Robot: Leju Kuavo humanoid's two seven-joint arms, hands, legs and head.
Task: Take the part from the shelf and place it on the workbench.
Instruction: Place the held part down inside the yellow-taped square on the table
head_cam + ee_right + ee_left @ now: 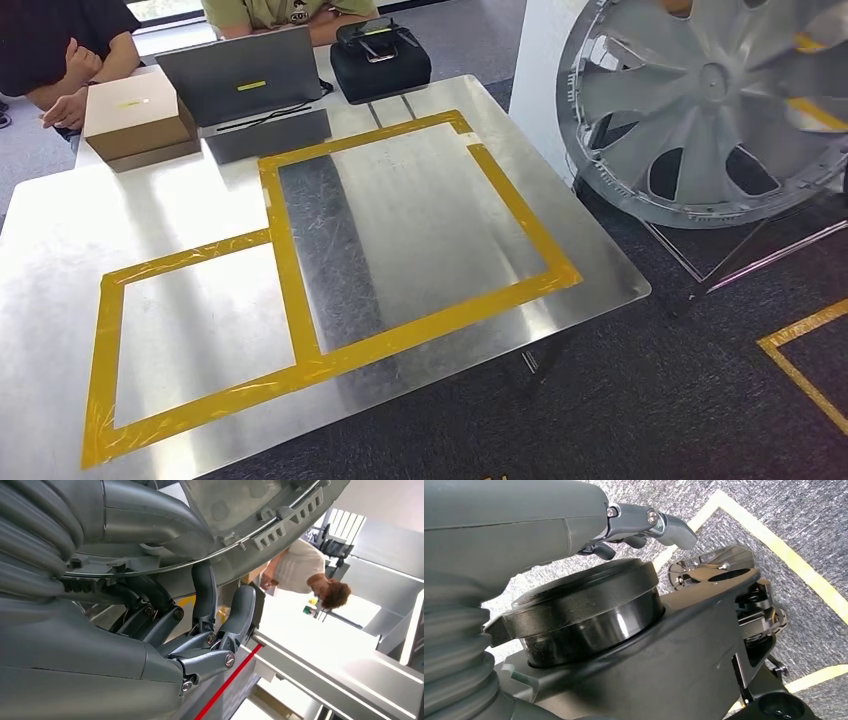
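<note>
While the counter (60, 230) sits low in my head view, I start nearest: my left hand (644, 527) hangs by the carpet, fingers curled in and holding nothing. My right hand (210, 640) grips the part (710, 100), a silver wheel cover, its fingers (204, 592) hooked over the ribbed rim. In the head view the cover hangs off the counter's right edge, above the dark floor, not yet over the metal.

It stands close to upright, face turned toward the counter and slightly toward me. Being round it has no real long axis; its flat plane runs roughly along the counter's right edge.

My worry is the hold: a grip at one point of the rim could, I judge, let the disc swing or slip as I tilt it flat. Its lower rim could also clip the counter's near right corner if I bring it across low.

The yellow taped rectangle (520, 215) lies mid-counter. Along the far edge sit a brown box (135, 115), a laptop (245, 75) and a black case (380, 65), with people seated beyond.
</note>
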